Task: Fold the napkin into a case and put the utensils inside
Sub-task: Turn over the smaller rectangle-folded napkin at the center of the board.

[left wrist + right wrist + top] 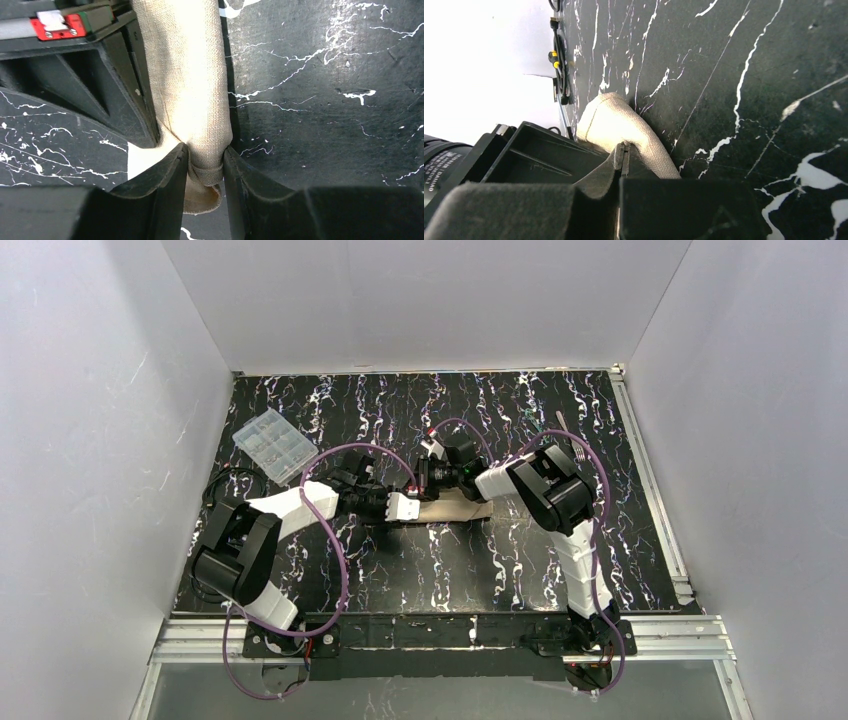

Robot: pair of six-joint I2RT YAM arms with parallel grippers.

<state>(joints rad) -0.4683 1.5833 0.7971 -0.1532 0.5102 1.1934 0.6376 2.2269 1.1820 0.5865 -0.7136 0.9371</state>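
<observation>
The napkin (455,508) lies as a narrow folded strip at the middle of the bench (560,570), its long axis running left to right between the 2 arms, both of which are already on it. The left jaws are clamped on its bunched left end, pressing the cloth from both sides. The right jaws are clenched tight on a thin fold of its edge.

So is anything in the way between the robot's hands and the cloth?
No, nothing visible is. The left gripper pinches one end of the folded napkin, and the right gripper is shut on a fold of the same cloth. Both touch it directly.
</observation>
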